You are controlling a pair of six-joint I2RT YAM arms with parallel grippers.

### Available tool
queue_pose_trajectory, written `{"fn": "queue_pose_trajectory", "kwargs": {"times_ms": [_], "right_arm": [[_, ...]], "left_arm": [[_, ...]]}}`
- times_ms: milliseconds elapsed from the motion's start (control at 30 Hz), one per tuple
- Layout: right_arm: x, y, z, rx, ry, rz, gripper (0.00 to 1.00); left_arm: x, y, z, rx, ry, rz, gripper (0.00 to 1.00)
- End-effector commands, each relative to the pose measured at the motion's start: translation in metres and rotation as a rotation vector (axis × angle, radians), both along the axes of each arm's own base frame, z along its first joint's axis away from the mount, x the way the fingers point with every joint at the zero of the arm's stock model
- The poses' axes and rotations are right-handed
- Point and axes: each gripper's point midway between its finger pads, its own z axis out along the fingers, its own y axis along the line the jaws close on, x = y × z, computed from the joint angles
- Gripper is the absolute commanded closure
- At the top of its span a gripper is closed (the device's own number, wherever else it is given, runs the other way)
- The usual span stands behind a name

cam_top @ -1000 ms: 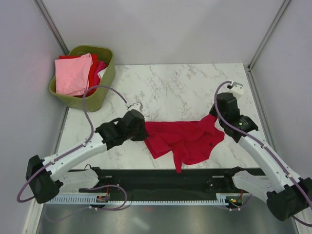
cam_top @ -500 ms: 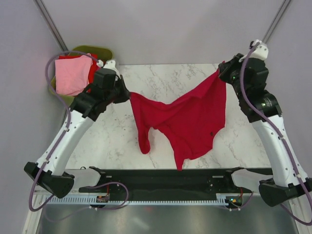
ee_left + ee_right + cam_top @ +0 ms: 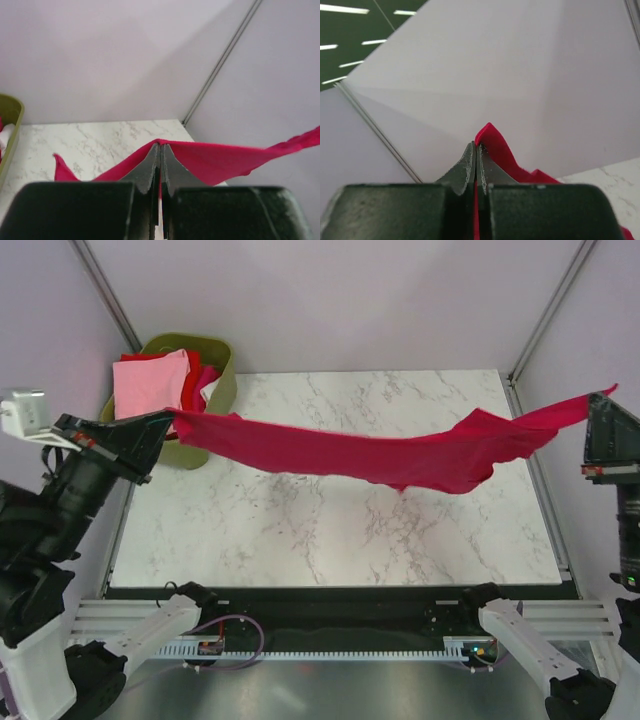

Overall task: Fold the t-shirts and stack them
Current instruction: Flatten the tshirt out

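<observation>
Crimson t-shirt [image 3: 380, 455] is hanging stretched in the air between the two arms, above the marble table [image 3: 330, 530].

Left gripper [image 3: 168, 419] is pinching one end of the shirt above the table's left side, jaws pressed together on the cloth (the left wrist view shows red fabric running out from between the closed fingers [image 3: 149, 167]). Right gripper [image 3: 596, 405] is clamping the opposite end beyond the right edge, its jaws likewise squeezed tight on a red corner that is poking up above the tips. The shirt is sagging in a shallow arc across the far half of the table, its lowest fold drooping right of centre; whether it is touching the marble, cannot tell. At far left, a light pink t-shirt [image 3: 150, 390] is lying on top in the olive-green basket [image 3: 222, 385], other red cloth beneath it.
</observation>
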Motion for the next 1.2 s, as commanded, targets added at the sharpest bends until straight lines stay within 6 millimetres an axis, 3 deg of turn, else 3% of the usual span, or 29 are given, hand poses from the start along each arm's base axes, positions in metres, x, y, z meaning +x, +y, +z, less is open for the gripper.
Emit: {"fn": "queue_pose_trajectory", "kwargs": {"times_ms": [0,33,100,133,267,400,467,500,533,567,633,667,767,833,900,933,967,1000,1033,1067,1100,1133,1167], "right_arm": [[-0.006,0.006,0.013,-0.004,-0.038,0.039,1.0],[-0.016,0.004,0.025,0.005,-0.069,0.045,1.0],[-0.01,0.008,0.03,0.004,-0.056,0.059,1.0],[-0.017,0.007,0.04,0.006,-0.074,0.063,1.0],[0.018,0.008,0.034,0.009,-0.005,0.014,1.0],[0.081,0.018,-0.006,-0.013,0.141,-0.029,1.0],[0.123,0.027,-0.041,-0.029,0.244,-0.05,1.0],[0.143,0.03,-0.065,-0.04,0.305,-0.063,1.0],[0.157,0.032,-0.077,-0.035,0.328,-0.072,1.0],[0.178,0.035,-0.097,-0.044,0.379,-0.093,1.0],[0.212,0.041,-0.141,-0.063,0.475,-0.118,1.0],[0.223,0.04,-0.156,-0.064,0.506,-0.136,1.0],[0.262,0.039,-0.207,-0.057,0.595,-0.155,1.0],[0.289,0.04,-0.239,-0.045,0.646,-0.153,1.0],[0.31,0.036,-0.247,-0.022,0.646,-0.145,1.0],[0.328,0.038,-0.268,-0.029,0.686,-0.14,1.0],[0.338,0.034,-0.275,-0.027,0.697,-0.148,1.0],[0.349,0.035,-0.268,-0.02,0.68,-0.145,1.0],[0.368,0.039,-0.289,-0.028,0.716,-0.136,1.0],[0.379,0.039,-0.293,-0.029,0.72,-0.133,1.0],[0.393,0.042,-0.277,-0.024,0.68,-0.125,1.0],[0.413,0.047,-0.303,-0.033,0.723,-0.117,1.0],[0.425,0.048,-0.305,-0.034,0.723,-0.113,1.0]], "left_arm": [[0.002,-0.004,-0.001,0.047,-0.008,-0.015,0.98],[0.005,-0.002,-0.002,0.042,0.001,0.001,0.98],[0.012,0.007,-0.004,0.02,0.037,0.066,0.98],[0.018,0.007,-0.008,0.011,0.061,0.083,0.98],[0.047,0.001,-0.04,0.029,0.169,0.135,0.98],[0.096,-0.007,-0.11,0.097,0.341,0.229,0.98],[0.121,-0.015,-0.14,0.13,0.403,0.259,0.98],[0.129,-0.019,-0.15,0.141,0.423,0.26,0.98],[0.138,-0.023,-0.156,0.138,0.431,0.261,0.98],[0.154,-0.029,-0.183,0.172,0.494,0.267,0.98],[0.173,-0.032,-0.21,0.204,0.564,0.283,0.98],[0.189,-0.036,-0.233,0.231,0.624,0.295,0.98],[0.223,-0.032,-0.277,0.216,0.737,0.341,0.98],[0.241,-0.022,-0.292,0.176,0.771,0.377,0.98],[0.265,-0.023,-0.307,0.148,0.779,0.377,0.98],[0.273,-0.021,-0.313,0.142,0.784,0.385,0.98],[0.285,-0.017,-0.309,0.126,0.77,0.4,0.98],[0.3,-0.019,-0.325,0.13,0.789,0.41,0.98],[0.31,-0.015,-0.331,0.129,0.797,0.422,0.98],[0.325,-0.016,-0.318,0.111,0.766,0.425,0.98],[0.341,-0.017,-0.344,0.127,0.811,0.43,0.98],[0.352,-0.014,-0.348,0.119,0.814,0.439,0.98],[0.371,-0.016,-0.335,0.096,0.78,0.432,0.98]]}}
